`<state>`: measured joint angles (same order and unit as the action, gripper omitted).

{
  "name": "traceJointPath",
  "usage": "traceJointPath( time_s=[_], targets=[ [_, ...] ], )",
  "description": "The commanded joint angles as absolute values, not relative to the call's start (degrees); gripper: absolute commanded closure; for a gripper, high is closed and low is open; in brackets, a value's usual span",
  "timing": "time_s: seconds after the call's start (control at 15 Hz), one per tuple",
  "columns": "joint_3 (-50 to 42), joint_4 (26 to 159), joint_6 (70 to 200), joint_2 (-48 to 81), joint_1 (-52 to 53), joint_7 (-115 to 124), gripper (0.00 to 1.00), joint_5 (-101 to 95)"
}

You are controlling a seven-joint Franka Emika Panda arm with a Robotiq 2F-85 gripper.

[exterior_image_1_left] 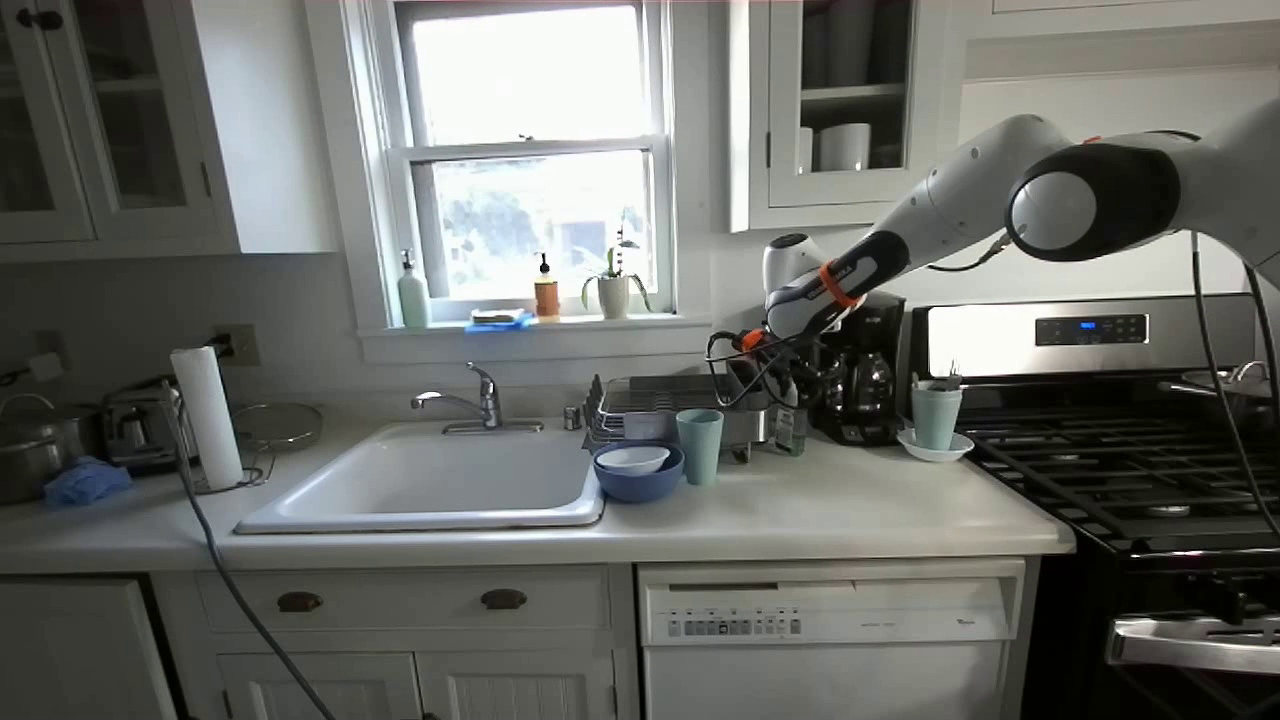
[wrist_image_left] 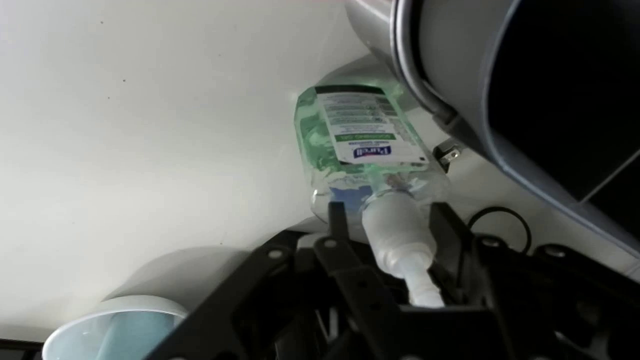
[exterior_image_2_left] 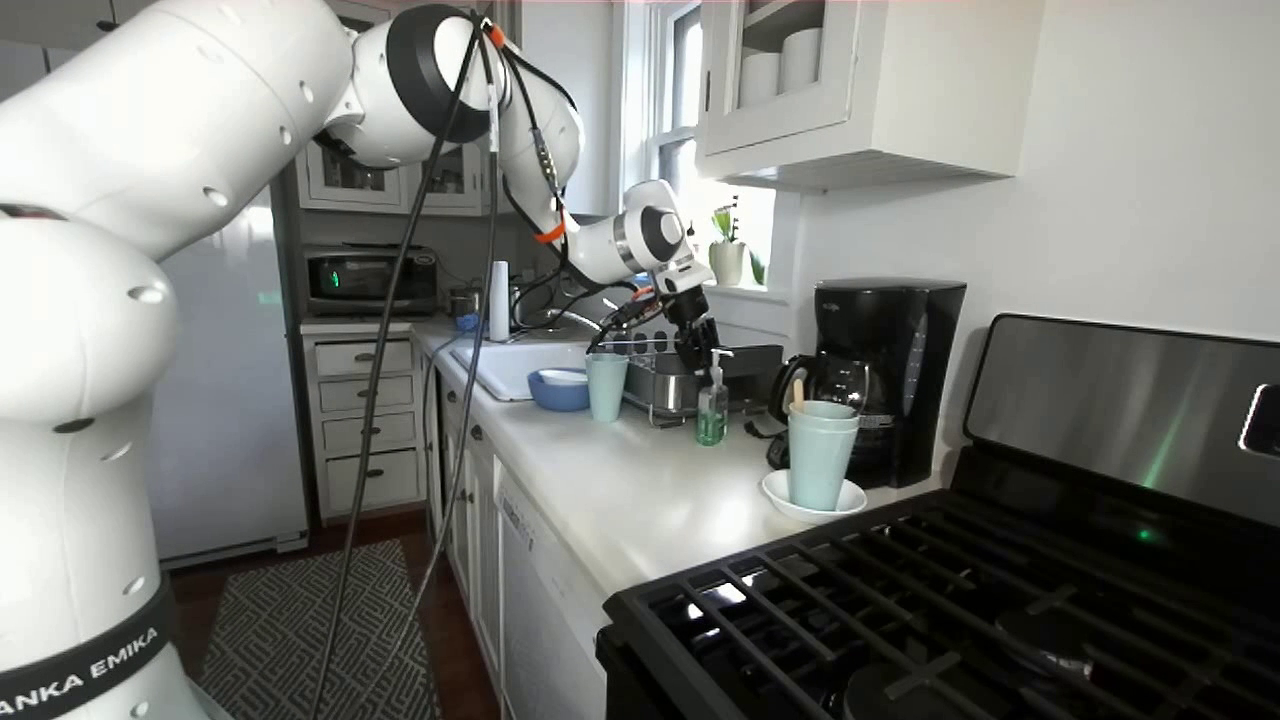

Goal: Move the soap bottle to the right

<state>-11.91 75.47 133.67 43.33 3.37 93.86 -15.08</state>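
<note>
Pincer (wrist_image_left: 389,209), seemingly astride soap bottle (wrist_image_left: 360,127), white counter (exterior_image_1_left: 850,500), bright window (exterior_image_1_left: 530,80)

The wrist view closely overlooks the soap bottle (wrist_image_left: 367,150).

The white-pumped, green-tinted soap bottle (exterior_image_2_left: 712,410) stands upright on the counter (exterior_image_2_left: 620,480).
</note>
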Motion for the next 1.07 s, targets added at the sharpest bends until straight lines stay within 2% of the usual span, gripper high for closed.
traceJointPath(
  time_s=[0.0, 0.07, 0.13, 0.2, 0.27, 0.73, 1.0],
  targets=[
    [-12.6, 73.3, 131.8, 44.3, 4.2, 94.7, 0.65, -13.7],
    [-12.7, 73.6, 131.7, 44.1, 4.2, 94.8, 0.67, -13.7],
    [-12.8, 73.9, 131.4, 43.8, 4.4, 95.0, 0.74, -13.9],
    [-12.8, 74.3, 131.1, 43.3, 4.5, 95.1, 0.86, -13.9],
    [-12.8, 75.0, 130.2, 42.4, 4.7, 95.3, 0.88, -13.9],
    [-12.2, 80.0, 119.5, 34.9, 6.6, 98.9, 0.89, -14.5],
    [-12.1, 85.4, 119.6, 29.3, 6.2, 101.6, 0.89, -15.3]
  ],
)
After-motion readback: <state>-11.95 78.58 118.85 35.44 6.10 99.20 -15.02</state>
